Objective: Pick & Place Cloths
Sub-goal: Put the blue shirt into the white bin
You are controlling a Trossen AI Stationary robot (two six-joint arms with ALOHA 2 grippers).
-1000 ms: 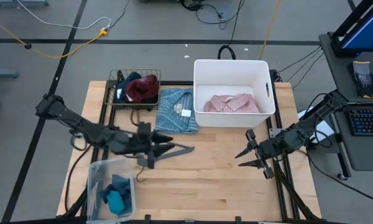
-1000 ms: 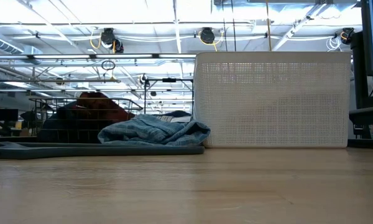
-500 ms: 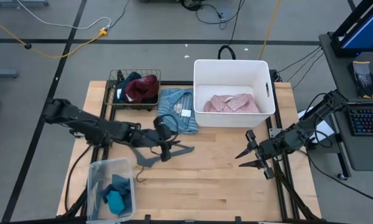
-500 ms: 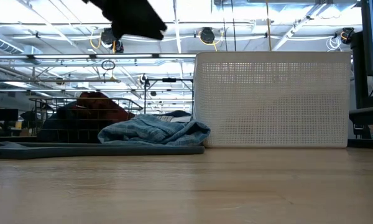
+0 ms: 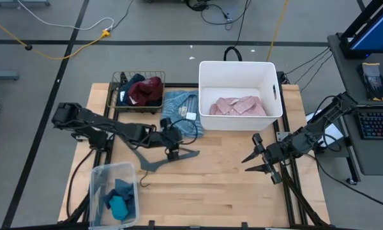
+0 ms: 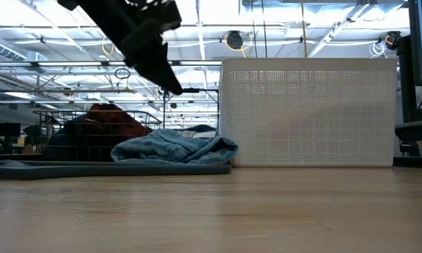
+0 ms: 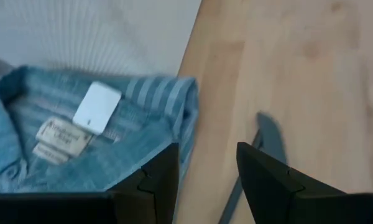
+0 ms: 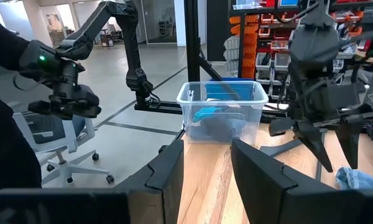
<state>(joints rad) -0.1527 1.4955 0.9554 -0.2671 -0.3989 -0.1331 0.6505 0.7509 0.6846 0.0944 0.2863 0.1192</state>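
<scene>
The left tool [image 5: 173, 151] hangs over the middle of the table [image 5: 223, 185], right at the near edge of the light blue striped shirt [image 5: 180, 114], with the grey hanger [image 5: 161, 159] lying on the wood just beside it. From the left wrist view its two dark fingers [image 7: 158, 177] stand parted with a gap between them, nothing pinched, and the striped shirt [image 7: 81, 140] sits just ahead with its white tag [image 7: 96, 106] and woven collar label facing up (the hanger shows as a grey sliver past the fingertips). In the low view the left arm comes down from the top, tool above the crumpled blue shirt [image 6: 176, 149], clear of the fabric.

That shirt lies on the table between the wire basket [image 5: 123, 79] and the white bin [image 5: 274, 96], touching the bin's side. The pink shirt [image 5: 237, 106] lies flat inside the white bin. The maroon piece [image 5: 147, 89] and a dark navy piece [image 5: 133, 83] are heaped in the wire basket. Down at the near left corner, the clear plastic tub [image 5: 99, 181] holds the small teal piece [image 5: 118, 205] on top of slate-blue fabric [image 5: 124, 189].

The right tool [image 5: 256, 161] waits at the table's right edge, fingers partly open and empty.
</scene>
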